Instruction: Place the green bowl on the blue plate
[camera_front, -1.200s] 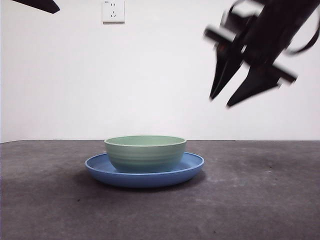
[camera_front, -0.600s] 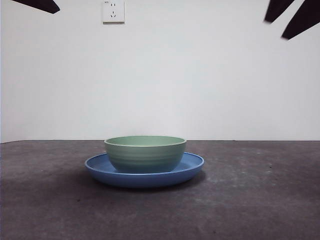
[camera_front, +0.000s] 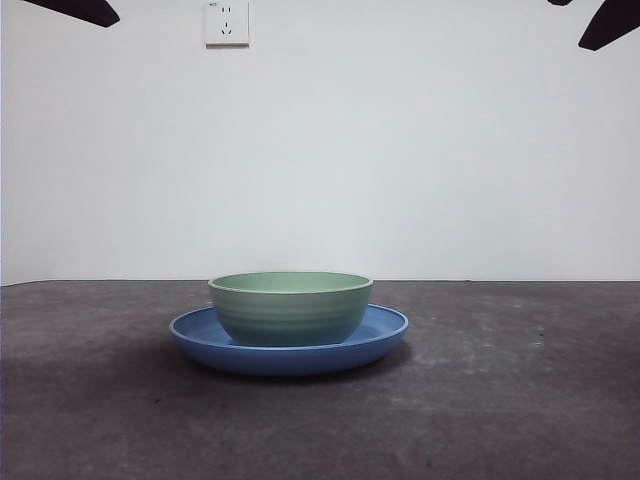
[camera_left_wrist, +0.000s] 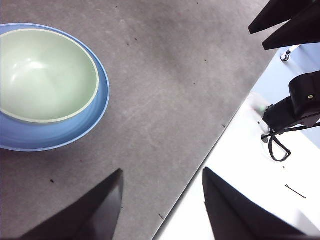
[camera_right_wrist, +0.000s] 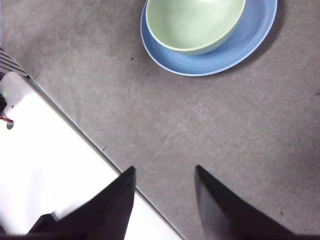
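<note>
The green bowl (camera_front: 290, 305) stands upright inside the blue plate (camera_front: 385, 328) at the middle of the dark table. It is empty. Both also show in the left wrist view, bowl (camera_left_wrist: 42, 75) and plate (camera_left_wrist: 60, 132), and in the right wrist view, bowl (camera_right_wrist: 195, 22) and plate (camera_right_wrist: 250, 40). My left gripper (camera_left_wrist: 162, 197) is open and empty, high above the table beside the plate. My right gripper (camera_right_wrist: 165, 192) is open and empty, high and well away from the plate. In the front view it shows only as a black tip (camera_front: 608, 22) at the top right corner.
The grey table (camera_front: 500, 400) ends at an edge with white floor beyond (camera_left_wrist: 260, 165). A wall socket (camera_front: 226, 22) is on the white back wall. The other arm's jaws (camera_left_wrist: 287, 22) and a black cable (camera_left_wrist: 277, 145) show in the left wrist view.
The right gripper has risen up and to the right, from beside the bowl to the top right corner. The bowl and plate have not moved.
</note>
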